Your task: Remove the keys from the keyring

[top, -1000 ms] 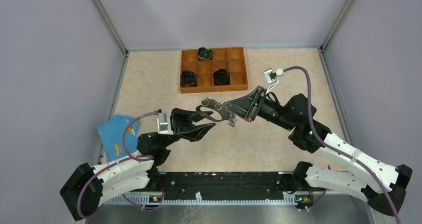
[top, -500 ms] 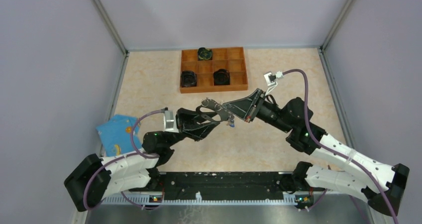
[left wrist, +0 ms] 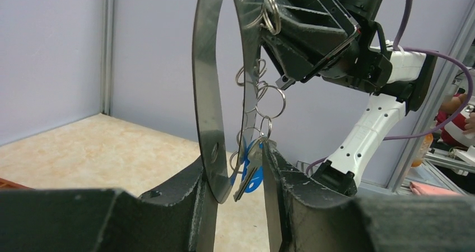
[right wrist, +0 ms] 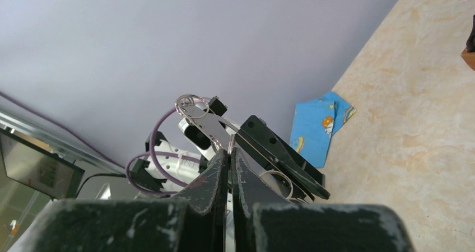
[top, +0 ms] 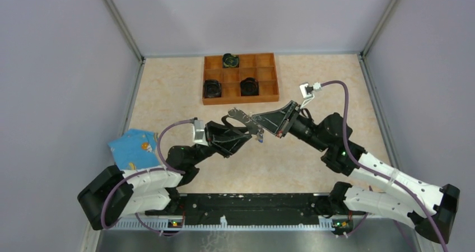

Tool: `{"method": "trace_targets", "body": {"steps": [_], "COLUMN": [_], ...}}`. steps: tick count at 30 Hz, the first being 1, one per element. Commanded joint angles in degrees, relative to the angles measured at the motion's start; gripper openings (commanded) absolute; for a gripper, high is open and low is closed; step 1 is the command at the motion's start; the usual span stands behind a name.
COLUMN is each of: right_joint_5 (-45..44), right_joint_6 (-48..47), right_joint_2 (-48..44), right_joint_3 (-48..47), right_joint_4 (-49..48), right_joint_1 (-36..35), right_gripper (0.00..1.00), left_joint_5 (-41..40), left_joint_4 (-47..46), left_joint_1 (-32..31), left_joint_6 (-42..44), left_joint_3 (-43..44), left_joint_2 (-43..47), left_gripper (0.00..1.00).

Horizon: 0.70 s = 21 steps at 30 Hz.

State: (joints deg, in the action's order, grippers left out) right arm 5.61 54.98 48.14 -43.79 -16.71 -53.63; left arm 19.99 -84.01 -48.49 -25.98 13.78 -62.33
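While the right fingers [right wrist: 215,179] press almost together, pinching the upper end of the keyring [left wrist: 203,89] in mid-air above the tabletop [top: 168,89], the left fingers [left wrist: 283,190] stand spread around its lower end. Between them hang the keys [left wrist: 251,173], blue-headed, on a chain of small wire rings [left wrist: 272,99] from the loop. A light-blue packet [top: 133,149] lies at the near left. A wooden compartment tray [top: 241,100] holding three round black objects [top: 249,86] sits far back.
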Motion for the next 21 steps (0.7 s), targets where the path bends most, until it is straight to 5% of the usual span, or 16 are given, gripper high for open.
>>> {"method": "trace_targets", "body": {"steps": [1, 21], "right_joint_5": [-1.4, -3.05], "right_joint_6": [0.57, 1.48], "right_joint_2": [-1.11, -1.49], "right_joint_3": [0.33, 3.45], "right_joint_4": [-4.13, -5.09], "right_joint_1": [-0.51, -0.76], "right_gripper": [0.0, 0.0], "left_joint_5": [-1.28, -0.45], "left_joint_4": [-18.62, -18.61], "left_joint_1": [-0.29, -0.47], "left_joint_6": [-1.75, -4.03], "left_joint_3": [0.57, 2.83], "left_joint_2": [-1.02, -0.55], "left_gripper": [0.38, 0.3]}}
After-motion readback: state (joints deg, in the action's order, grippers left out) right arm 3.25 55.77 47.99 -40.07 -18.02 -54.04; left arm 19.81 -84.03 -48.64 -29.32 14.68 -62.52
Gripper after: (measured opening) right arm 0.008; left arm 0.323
